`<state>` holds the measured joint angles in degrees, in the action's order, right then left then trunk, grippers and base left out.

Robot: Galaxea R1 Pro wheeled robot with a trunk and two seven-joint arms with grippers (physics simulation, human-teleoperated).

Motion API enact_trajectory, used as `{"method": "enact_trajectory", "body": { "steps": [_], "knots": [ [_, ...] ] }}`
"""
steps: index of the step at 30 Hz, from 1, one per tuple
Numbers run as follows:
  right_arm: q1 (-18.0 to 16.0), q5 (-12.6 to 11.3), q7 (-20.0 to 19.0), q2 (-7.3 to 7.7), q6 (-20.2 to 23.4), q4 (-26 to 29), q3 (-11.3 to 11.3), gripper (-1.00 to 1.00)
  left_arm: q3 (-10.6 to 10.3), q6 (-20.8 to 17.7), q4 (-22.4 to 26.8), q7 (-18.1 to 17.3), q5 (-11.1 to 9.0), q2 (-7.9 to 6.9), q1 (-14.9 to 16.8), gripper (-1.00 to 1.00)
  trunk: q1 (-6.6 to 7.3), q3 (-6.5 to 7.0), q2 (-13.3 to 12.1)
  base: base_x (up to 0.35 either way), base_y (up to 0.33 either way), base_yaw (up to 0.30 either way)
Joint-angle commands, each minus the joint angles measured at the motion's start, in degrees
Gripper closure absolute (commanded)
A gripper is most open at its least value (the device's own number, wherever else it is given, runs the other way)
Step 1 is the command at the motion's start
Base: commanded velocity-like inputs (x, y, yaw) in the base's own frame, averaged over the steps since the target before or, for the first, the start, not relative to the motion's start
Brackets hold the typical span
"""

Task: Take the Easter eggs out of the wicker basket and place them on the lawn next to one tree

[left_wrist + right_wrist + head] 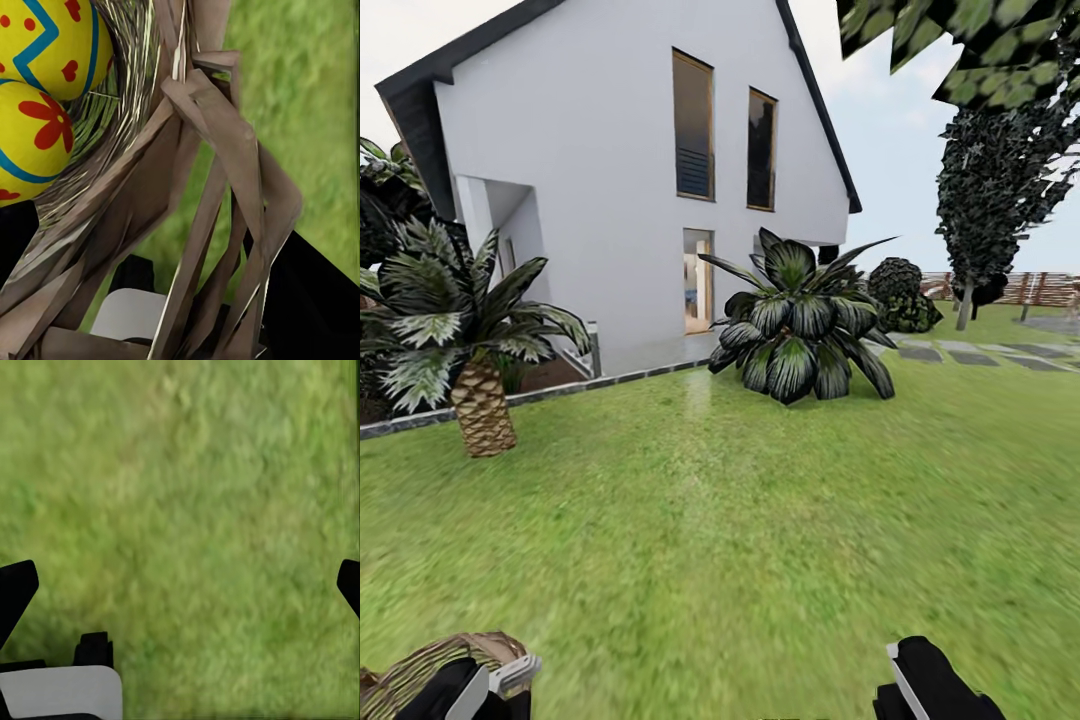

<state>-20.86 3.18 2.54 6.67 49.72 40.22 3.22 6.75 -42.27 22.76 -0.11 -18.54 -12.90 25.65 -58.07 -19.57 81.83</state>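
Eggs: two show in the left wrist view, one yellow egg (pixel 56 37) with a blue zigzag and red spots, touching a second egg (pixel 34 142) with a red flower mark and blue band; both sit inside the basket against its woven wall; a third cannot be made out

Head view
Basket (pixel 430 665): brown wicker rim at the lower left corner, with the left gripper (pixel 485 685) at it
Left gripper: black with a white part, pressed against the wicker; the fingertips are hidden, so I cannot tell whether it pinches the rim
Right gripper (pixel 930 685): black, at the lower right, over bare grass, well apart from the basket
Lawn (pixel 740 520): mottled green, running up to the house
House (pixel 640 170): white, dark roof, tall windows
Palm (pixel 470 330): low, scaly trunk, on the left near the house
Spiky plant (pixel 800 320): dark leaves, on the grass before the house
Conifer (pixel 990 190): dark, narrow, on the right
Leaves (pixel 970 50): large green ones at the top right corner
Paving (pixel 980 355): grey slabs beyond the spiky plant
Fence (pixel 1045 288): brown slats, far right

Left wrist view
Basket wall (pixel 217 187): wicker strips close to the camera, grass behind

Right wrist view
Fingers (pixel 16 589): black tips far apart at either edge, claw spread wide, holding nothing
Grass (pixel 187 510): beneath the fingers
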Motion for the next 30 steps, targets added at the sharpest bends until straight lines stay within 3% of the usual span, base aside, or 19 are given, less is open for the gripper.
{"method": "enact_trajectory", "body": {
  "steps": [1,30],
  "knots": [
    [-0.05,0.24,0.01,0.04,0.29,0.03,0.29,-1.0,0.28,-0.35,0.1,0.02,0.34,0.02,0.01,1.0,0.0,-0.07,0.04,0.0,0.0,-0.3],
    [-0.05,0.24,0.01,0.01,0.29,0.03,0.29,-1.0,0.28,-0.35,0.11,-0.02,0.34,0.23,0.01,1.0,0.0,-0.07,0.04,0.0,0.0,-0.3]
  ]
}}
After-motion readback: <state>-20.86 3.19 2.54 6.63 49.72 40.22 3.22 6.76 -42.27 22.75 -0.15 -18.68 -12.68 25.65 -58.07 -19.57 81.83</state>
